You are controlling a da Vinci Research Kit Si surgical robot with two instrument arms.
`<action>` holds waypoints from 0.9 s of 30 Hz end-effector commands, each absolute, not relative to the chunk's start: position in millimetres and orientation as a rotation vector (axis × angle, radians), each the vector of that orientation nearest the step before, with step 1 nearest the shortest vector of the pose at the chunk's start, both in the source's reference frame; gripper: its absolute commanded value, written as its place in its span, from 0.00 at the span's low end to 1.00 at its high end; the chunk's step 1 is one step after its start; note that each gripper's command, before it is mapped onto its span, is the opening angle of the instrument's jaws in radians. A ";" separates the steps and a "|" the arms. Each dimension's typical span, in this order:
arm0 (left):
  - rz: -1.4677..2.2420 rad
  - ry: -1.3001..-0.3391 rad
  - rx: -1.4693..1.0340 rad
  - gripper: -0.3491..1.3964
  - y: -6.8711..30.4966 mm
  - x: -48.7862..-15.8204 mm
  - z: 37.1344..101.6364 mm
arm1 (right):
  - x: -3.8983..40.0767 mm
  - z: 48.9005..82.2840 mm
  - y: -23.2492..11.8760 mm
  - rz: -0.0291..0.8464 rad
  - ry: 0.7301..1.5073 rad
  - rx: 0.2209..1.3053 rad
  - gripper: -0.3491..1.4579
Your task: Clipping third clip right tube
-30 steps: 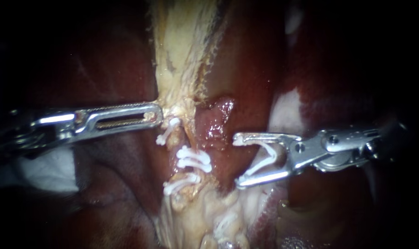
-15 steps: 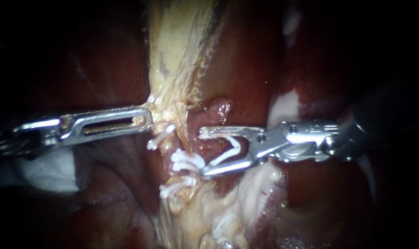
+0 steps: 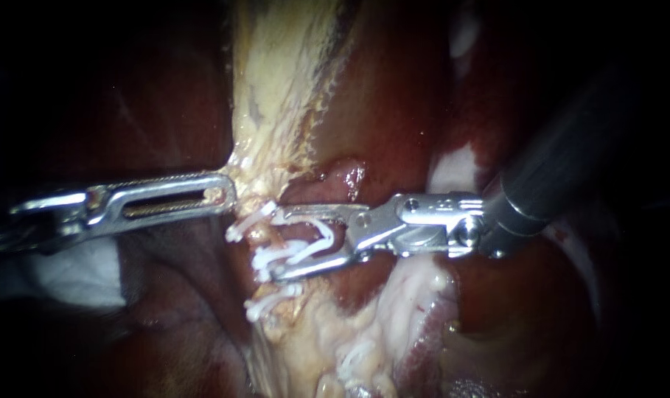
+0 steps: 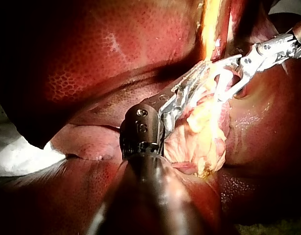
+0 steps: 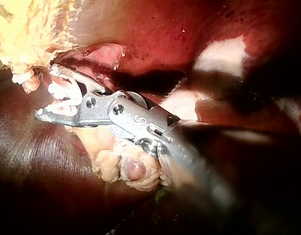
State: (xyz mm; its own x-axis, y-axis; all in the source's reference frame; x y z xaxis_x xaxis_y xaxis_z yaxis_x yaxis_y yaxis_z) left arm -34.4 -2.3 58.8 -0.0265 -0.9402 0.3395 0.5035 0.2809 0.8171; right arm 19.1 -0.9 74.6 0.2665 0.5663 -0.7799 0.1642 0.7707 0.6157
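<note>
My right instrument (image 3: 278, 245) comes in from the upper right. Its jaws stand wide apart with an open white clip (image 3: 321, 237) seated between them, touching both. They reach around the pale tube (image 3: 263, 234), in among white clips (image 3: 272, 258) that sit on it. Another clip (image 3: 274, 301) lies lower down, and one more (image 3: 245, 225) higher up. My left instrument (image 3: 220, 194) is shut on the yellowish tissue (image 3: 248, 184) just above the tube. The right wrist view shows the same jaws (image 5: 45, 90) straddling white clips. The left wrist view shows both instruments (image 4: 202, 73) meeting at the pale tissue.
Dark red liver (image 3: 393, 110) surrounds the site. A pale yellow strip of tissue (image 3: 276, 74) runs upward from the left instrument's jaws. Lumpy fatty tissue (image 3: 320, 339) lies below the clips. White gauze (image 3: 77, 273) sits under the left instrument's shaft.
My right instrument has moved left with its clip, from clear of the tube to astride it among the clips. The left instrument and its held tissue have shifted slightly left.
</note>
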 end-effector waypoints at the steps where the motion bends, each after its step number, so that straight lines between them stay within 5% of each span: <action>1: -1.247 -1.039 0.539 0.00 -2.3 -34.4 58.8 | 19.1 74.6 -0.9 0.304 1.297 0.688 0.52; 27: -1.248 -1.050 0.532 0.00 -2.3 -34.1 58.0 | 17.8 75.4 0.2 0.320 1.274 0.717 0.52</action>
